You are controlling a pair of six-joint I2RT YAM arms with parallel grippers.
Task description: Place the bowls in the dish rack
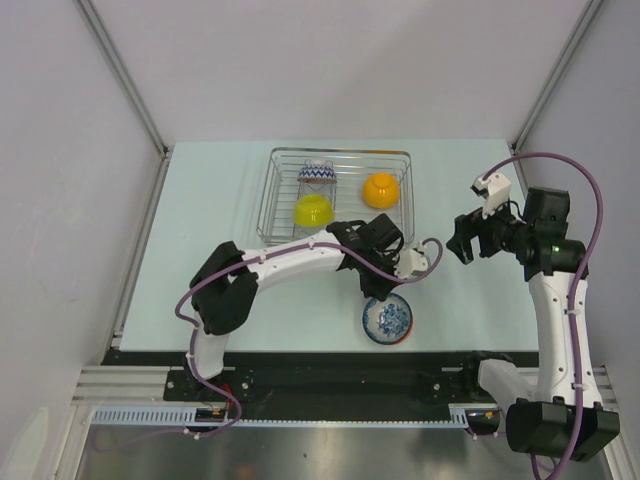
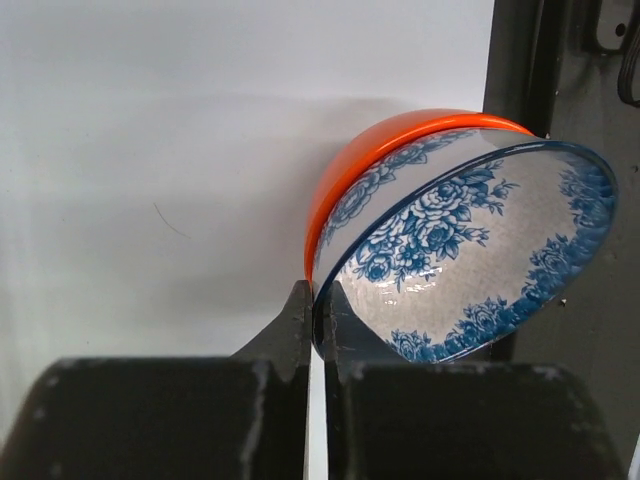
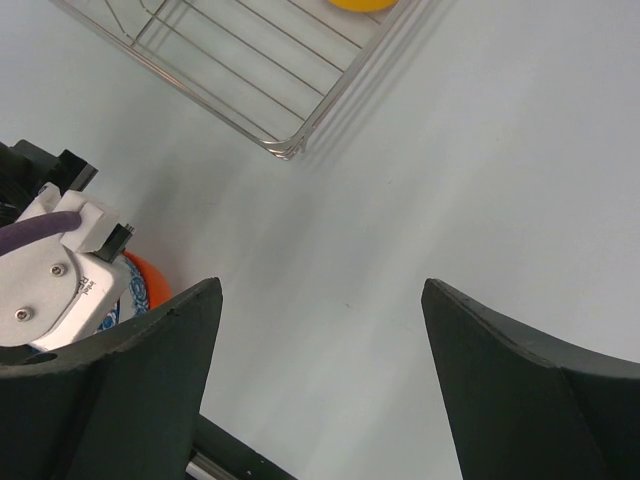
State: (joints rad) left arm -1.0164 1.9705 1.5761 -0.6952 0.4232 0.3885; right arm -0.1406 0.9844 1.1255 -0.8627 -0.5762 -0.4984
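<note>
Pinching the rim of the white bowl with blue pattern (image 2: 470, 250), nested in the red bowl (image 2: 370, 160) in front of the dish rack's (image 1: 340, 151) right corner, the left gripper (image 2: 320, 315) is pressed on it, its arm lying across the rack's near edge. Inside the rack: zigzag bowl (image 1: 318, 172) back left, lime-yellow bowl (image 1: 312, 210) before it, orange bowl (image 1: 381, 189) right. Right gripper (image 3: 320, 380) spread wide, right of the rack.

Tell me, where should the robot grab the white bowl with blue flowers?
By its thin rim, coming down from above. The white bowl with blue flowers sits open side up inside an orange-red bowl, so its outer wall is mostly hidden. That leaves the rim to pinch, one finger inside and one outside, as the left gripper does now.
</note>
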